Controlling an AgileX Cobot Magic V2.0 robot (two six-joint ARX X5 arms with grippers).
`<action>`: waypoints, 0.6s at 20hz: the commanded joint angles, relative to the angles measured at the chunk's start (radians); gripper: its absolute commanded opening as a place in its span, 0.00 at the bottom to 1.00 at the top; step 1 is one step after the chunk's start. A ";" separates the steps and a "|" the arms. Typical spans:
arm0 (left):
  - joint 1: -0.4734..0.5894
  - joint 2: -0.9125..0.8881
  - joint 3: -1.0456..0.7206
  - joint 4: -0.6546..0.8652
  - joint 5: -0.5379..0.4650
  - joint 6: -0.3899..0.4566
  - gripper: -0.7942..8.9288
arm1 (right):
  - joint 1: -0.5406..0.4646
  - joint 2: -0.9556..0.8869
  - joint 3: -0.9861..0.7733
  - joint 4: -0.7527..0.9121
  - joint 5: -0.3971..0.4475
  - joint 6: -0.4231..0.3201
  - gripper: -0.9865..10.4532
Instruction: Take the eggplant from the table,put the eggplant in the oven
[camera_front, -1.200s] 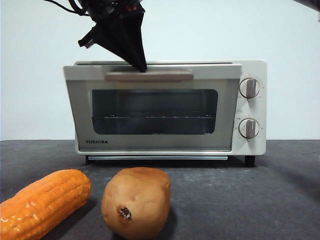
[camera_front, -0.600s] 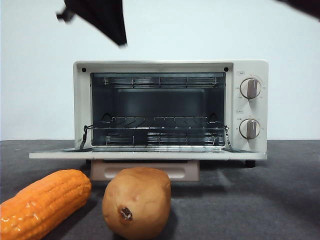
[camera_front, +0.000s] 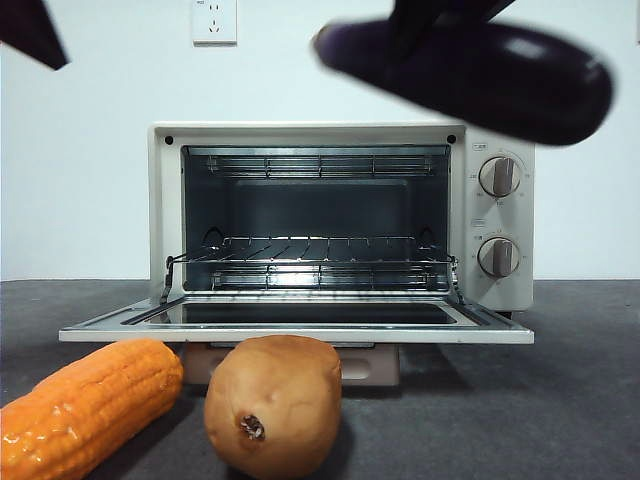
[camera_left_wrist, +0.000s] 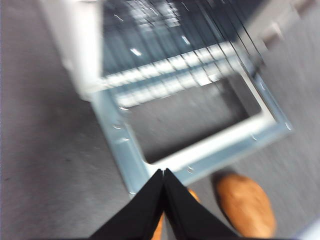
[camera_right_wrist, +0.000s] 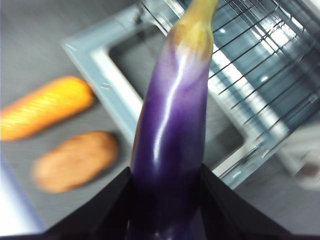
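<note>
The dark purple eggplant (camera_front: 470, 75) hangs lengthwise in the air, above and in front of the cream-white oven (camera_front: 500, 290), towards its knob side. My right gripper (camera_right_wrist: 165, 170) is shut on the eggplant (camera_right_wrist: 172, 125) around its middle, and the stem end points at the wire rack (camera_right_wrist: 250, 65). The oven door (camera_front: 300, 330) lies folded down flat, with the rack (camera_front: 310, 245) bare inside. My left gripper (camera_left_wrist: 163, 172) is shut on nothing. It is high above the table (camera_left_wrist: 50, 150) in front of the door's corner, and shows as a black tip (camera_front: 30, 30) in the front view.
An orange corn cob (camera_front: 85, 405) and a brown potato (camera_front: 272, 405) lie on the dark grey table (camera_front: 500, 420) just in front of the open door. Both also show under the right wrist: corn cob (camera_right_wrist: 47, 107), potato (camera_right_wrist: 75, 160). A white wall stands behind the oven.
The oven door dropped from slightly ajar to fully open. The left arm drew back from the handle, up and to the left. The right gripper brought the eggplant into view above the oven.
</note>
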 joint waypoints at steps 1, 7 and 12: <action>0.068 -0.065 -0.096 0.057 -0.002 -0.039 0.09 | 0.022 0.136 0.079 0.006 0.091 -0.138 0.14; 0.226 -0.135 -0.240 0.097 0.044 -0.028 0.09 | 0.063 0.429 0.212 0.137 0.360 -0.381 0.14; 0.253 -0.135 -0.245 0.146 0.112 -0.029 0.09 | 0.056 0.548 0.217 0.376 0.500 -0.562 0.14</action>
